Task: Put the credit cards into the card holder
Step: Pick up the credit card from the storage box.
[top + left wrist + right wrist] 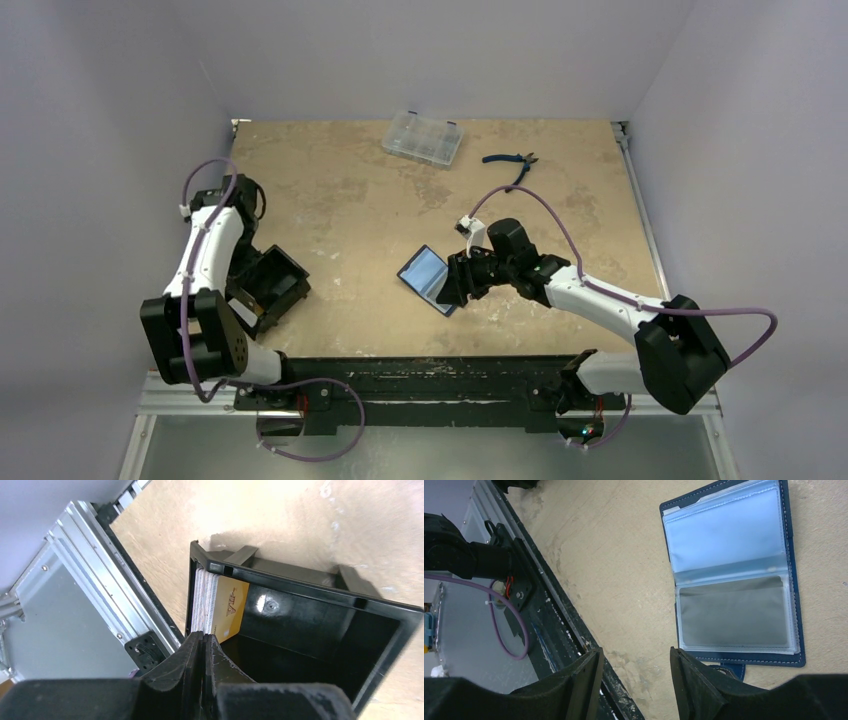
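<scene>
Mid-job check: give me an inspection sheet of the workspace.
Surface: tan tabletop, worn and scuffed.
Job's things: card holder open flat, centre; credit cards stacked on edge inside black box.
Clutter: clear compartment case and blue-handled pliers at far edge.
Grippers: left tool shut, at the cards; right tool open, beside card holder.
Cables: purple cables along both arms.
Surroundings: plain walls; otherwise nothing seen.

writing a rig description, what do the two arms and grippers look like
The left arm and right arm are white shells with black joint housings, each trailed by a purple cable. The left gripper and right gripper have matte black wedge-shaped fingers.
</scene>
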{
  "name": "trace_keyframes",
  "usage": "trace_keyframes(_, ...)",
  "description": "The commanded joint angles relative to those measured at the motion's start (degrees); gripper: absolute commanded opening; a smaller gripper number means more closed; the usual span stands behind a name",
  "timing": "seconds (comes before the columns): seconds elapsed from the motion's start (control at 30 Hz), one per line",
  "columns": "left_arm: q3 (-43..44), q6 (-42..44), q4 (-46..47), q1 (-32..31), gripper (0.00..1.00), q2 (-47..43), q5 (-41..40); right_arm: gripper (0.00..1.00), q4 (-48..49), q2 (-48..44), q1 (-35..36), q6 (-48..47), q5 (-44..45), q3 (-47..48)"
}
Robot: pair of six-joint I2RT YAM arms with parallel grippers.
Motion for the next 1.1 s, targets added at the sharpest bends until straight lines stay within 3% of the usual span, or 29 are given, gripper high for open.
trace_keyframes(0.0,6.85,0.19,-3.01,0.35,0.0,-5.7,-2.02,0.59,0.45,0.57,0.13,-0.83,0.75,0.92)
trace_keyframes(0.4,14.32,7.37,-2.08,0.39,0.0,-13.47,8.14,0.59,-0.63,0.58,0.07,-0.75,1.09,1.53)
trace_keyframes(0.53,13.92,16.09,5.83,0.38,0.0,-19.08,20.45,0.59,-1.11,0.57,0.07,-0.66,1.27,1.7)
trace_keyframes(0.67,13.05,19.49,10.92,0.39,0.0,-20.97,34.88,0.59,-1.88,0.54,0.04,-0.6,1.21,2.09)
trace_keyframes(0.9,8.6,18.04,20.97,-3.79,0.0,-22.19,56.17,0.6,-1.72,-2.85,-0.05,1.82,0.57,2.52)
trace_keyframes(1.07,4.65,15.42,31.73,-10.46,0.0,-22.91,69.08,0.6,6.98,-7.06,-0.27,9.81,-5.76,0.88)
